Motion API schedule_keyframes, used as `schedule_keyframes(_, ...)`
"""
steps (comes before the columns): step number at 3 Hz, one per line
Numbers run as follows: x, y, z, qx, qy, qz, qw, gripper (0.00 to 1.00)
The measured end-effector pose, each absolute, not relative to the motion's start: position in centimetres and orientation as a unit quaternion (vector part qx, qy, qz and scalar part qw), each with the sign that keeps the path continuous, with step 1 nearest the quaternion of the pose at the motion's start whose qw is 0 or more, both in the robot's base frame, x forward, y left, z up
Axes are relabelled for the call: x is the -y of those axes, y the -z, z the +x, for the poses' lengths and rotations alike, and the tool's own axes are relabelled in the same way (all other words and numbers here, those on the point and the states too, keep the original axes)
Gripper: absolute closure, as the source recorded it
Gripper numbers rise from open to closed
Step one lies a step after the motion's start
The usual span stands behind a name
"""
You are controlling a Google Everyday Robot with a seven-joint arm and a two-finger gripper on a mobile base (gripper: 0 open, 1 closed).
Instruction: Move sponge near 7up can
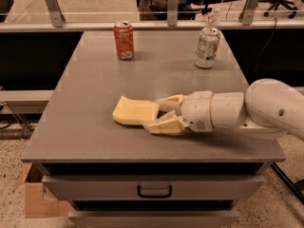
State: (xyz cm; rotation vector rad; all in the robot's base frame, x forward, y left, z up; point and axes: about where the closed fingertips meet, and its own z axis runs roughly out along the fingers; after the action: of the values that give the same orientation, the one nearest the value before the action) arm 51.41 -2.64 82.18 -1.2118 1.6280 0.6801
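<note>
The pale yellow sponge [133,111] lies flat on the grey table [95,80], near its front middle. My gripper [154,115] reaches in from the right, low over the table. One finger [170,102] rests at the sponge's far right corner and the other along its near edge, and they hold its right end. The silver-white 7up can [207,47] stands upright at the table's back right, well apart from the sponge.
A red-orange can [124,41] stands upright at the back left. My white arm [247,110] lies over the table's right front part. A drawer handle [154,191] is below the front edge. A cardboard box [35,198] sits on the floor at the lower left.
</note>
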Motion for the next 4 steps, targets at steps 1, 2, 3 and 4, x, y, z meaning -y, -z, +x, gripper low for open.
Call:
schedule_keyframes(1, 2.64, -82.23, 51.41, -0.667, -0.279, -0.497, 0.480, 1.00)
schedule_keyframes(2, 2.65, -82.25, 51.41, -0.667, -0.279, -0.497, 0.480, 1.00)
schedule_keyframes(3, 2.65, -82.26, 51.41, -0.667, -0.279, -0.497, 0.480, 1.00)
schedule_keyframes(4, 2.65, -82.28, 51.41, -0.667, -0.279, -0.497, 0.480, 1.00)
